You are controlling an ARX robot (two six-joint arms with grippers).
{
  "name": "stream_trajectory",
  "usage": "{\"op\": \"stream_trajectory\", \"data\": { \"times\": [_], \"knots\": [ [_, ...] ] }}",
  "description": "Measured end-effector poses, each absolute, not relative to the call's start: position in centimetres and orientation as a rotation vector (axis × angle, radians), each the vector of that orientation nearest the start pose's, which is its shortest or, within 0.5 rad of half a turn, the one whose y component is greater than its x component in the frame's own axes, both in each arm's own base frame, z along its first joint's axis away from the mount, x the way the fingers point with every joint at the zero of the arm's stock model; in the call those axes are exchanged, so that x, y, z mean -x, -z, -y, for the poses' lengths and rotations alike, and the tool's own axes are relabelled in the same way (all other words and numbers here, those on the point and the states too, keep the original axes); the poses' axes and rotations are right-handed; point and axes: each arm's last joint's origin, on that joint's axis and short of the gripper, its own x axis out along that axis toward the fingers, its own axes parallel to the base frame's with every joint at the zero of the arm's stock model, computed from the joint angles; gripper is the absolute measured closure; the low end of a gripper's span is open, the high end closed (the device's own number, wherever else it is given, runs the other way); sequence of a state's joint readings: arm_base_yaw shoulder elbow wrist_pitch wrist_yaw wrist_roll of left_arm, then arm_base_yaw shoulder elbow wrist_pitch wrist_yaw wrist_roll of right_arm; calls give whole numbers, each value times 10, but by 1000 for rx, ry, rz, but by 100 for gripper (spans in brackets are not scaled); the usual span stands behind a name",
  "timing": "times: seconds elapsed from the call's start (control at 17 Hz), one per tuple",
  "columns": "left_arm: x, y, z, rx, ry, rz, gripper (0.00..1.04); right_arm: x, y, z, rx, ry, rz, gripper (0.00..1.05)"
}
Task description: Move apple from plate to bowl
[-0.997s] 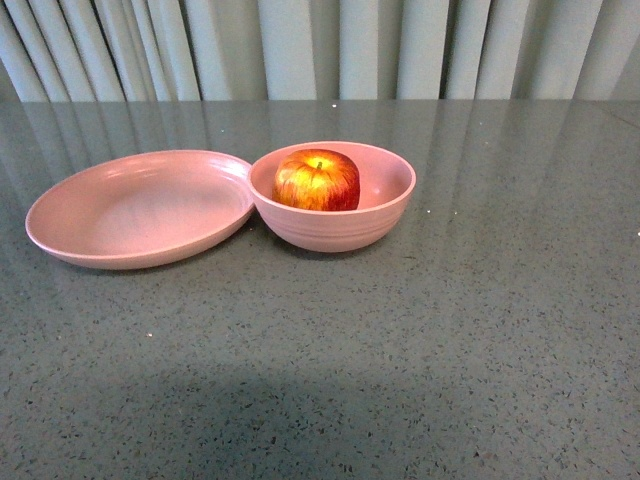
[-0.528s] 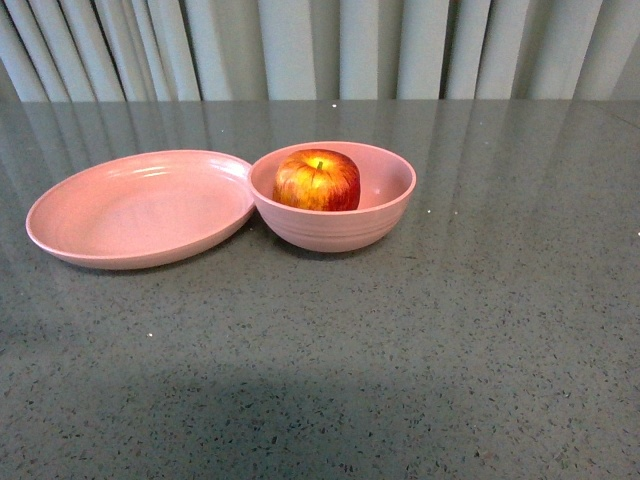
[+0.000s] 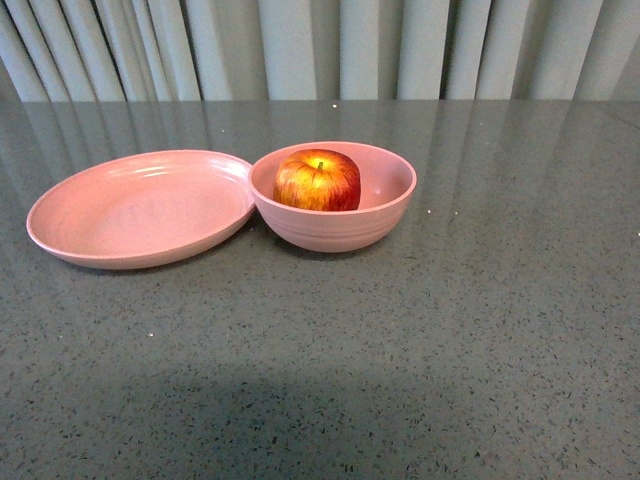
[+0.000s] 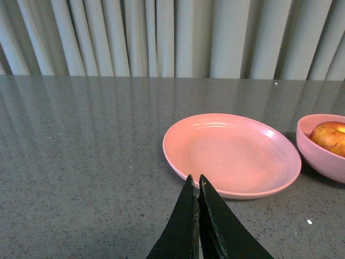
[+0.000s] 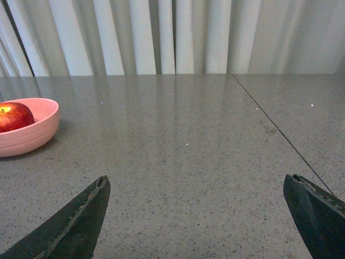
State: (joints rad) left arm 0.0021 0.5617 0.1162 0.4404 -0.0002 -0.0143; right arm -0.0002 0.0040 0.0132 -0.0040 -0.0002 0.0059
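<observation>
The red and yellow apple [image 3: 317, 180] sits inside the deep pink bowl [image 3: 340, 225] near the table's middle. Touching the bowl's left side lies the shallow pink plate [image 3: 140, 208], with nothing on it. Neither arm shows in the front view. My left gripper [image 4: 195, 180] is shut with nothing in it, its tips just short of the plate [image 4: 232, 154]; the bowl [image 4: 323, 156] and apple [image 4: 331, 136] show at that view's edge. My right gripper [image 5: 195, 181] is open wide over bare table, well away from the bowl [image 5: 27, 132] and apple [image 5: 13, 116].
The grey speckled table [image 3: 420, 340] runs back to a pale pleated curtain [image 3: 320, 45]. A thin seam [image 5: 280, 132] crosses the table top in the right wrist view.
</observation>
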Motion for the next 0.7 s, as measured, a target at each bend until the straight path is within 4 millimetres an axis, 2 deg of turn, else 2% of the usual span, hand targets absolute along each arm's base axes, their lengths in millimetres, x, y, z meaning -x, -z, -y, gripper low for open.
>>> {"op": "stream_trajectory", "data": {
  "times": [0.23,0.7],
  "knots": [
    [-132,-184,0,14,2,-7,104,-97,-167,0,-6,0,5,7],
    [-128,-181,0,14,2,-5,104,-97,-167,0,-6,0,5,7]
  ]
}}
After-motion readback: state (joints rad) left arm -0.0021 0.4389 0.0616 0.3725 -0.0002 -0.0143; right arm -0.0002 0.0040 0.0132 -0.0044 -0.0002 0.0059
